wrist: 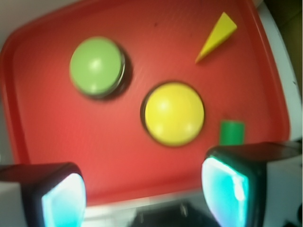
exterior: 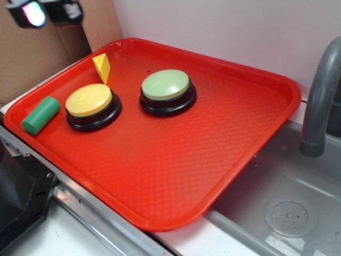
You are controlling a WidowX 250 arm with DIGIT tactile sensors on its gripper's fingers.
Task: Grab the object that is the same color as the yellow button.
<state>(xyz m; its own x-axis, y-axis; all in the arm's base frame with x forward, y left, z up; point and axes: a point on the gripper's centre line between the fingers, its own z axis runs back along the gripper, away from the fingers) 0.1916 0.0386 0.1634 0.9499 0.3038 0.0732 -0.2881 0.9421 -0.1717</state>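
The wrist view is blurred throughout; the edges of the wedge (wrist: 217, 36) ahead of the gripper (wrist: 144, 194) and of the green block (wrist: 231, 132) are soft. That block's near end is hidden behind the right finger (wrist: 227, 187), and both fingers are cut by the bottom edge. In the exterior view the gripper (exterior: 48, 12) is cut by the top edge, so its jaw gap cannot be judged there. The tray's near rim shows between the fingers in the wrist view.

Black gripper (wrist: 147, 194) (glowing cyan pads (wrist: 226, 191))
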